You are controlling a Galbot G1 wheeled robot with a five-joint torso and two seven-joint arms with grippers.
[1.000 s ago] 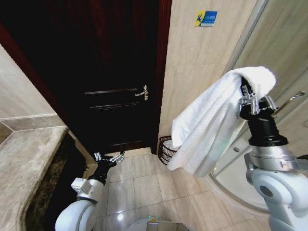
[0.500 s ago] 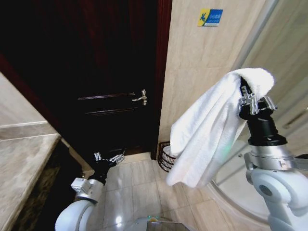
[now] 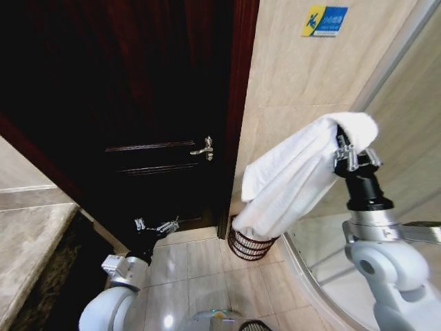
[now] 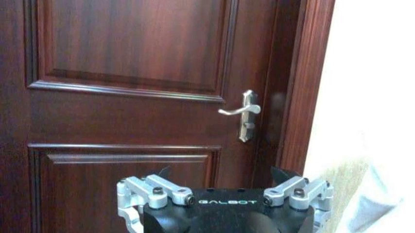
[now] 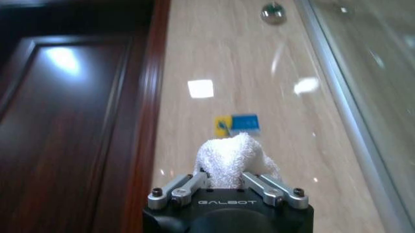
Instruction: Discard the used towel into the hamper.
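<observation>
left gripper (image 3: 156,225) low by the dark door (image 3: 138,103), fingers spread wide, holding nothing | hamper (image 3: 251,243) on the floor by the door frame, under the towel's low end | white towel (image 3: 296,176) hangs down from right gripper (image 3: 351,157), held up high, pinched tight on it

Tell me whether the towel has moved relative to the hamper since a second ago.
Yes. The white towel in the right gripper now hangs with its lower end over the hamper; earlier it hung right of it.
</observation>
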